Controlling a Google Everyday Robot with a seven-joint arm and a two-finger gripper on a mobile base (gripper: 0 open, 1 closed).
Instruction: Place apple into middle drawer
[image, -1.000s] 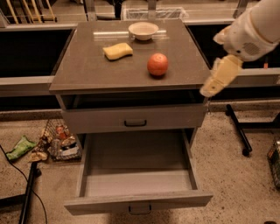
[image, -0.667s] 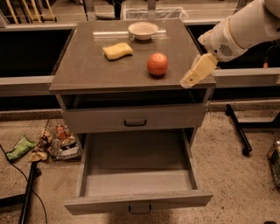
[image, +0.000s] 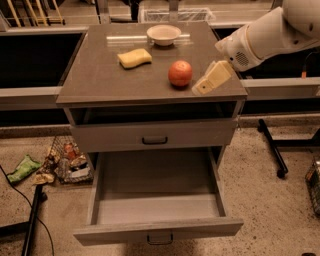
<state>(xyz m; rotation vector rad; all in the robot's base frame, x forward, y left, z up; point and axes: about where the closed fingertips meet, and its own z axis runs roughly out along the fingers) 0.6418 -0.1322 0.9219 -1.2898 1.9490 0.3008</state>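
The apple (image: 180, 73), round and orange-red, sits on the cabinet's brown top (image: 100, 80), right of centre near the front. My gripper (image: 210, 80) comes in from the upper right on a white arm and hangs just right of the apple, a small gap from it, with its cream fingers pointing down-left. The middle drawer (image: 155, 220) is pulled wide open below, grey and empty, with a small dark handle on its front. The drawer above it (image: 150, 136) is closed.
A yellow sponge (image: 134, 58) and a pale bowl (image: 163, 34) lie on the cabinet top behind the apple. A wire basket of packets (image: 70, 161) and green litter (image: 22, 168) sit on the floor at left. A black stand leg (image: 272, 147) stands at right.
My gripper has moved left, from beyond the cabinet's right edge to just beside the apple. The apple and the drawer have not moved.
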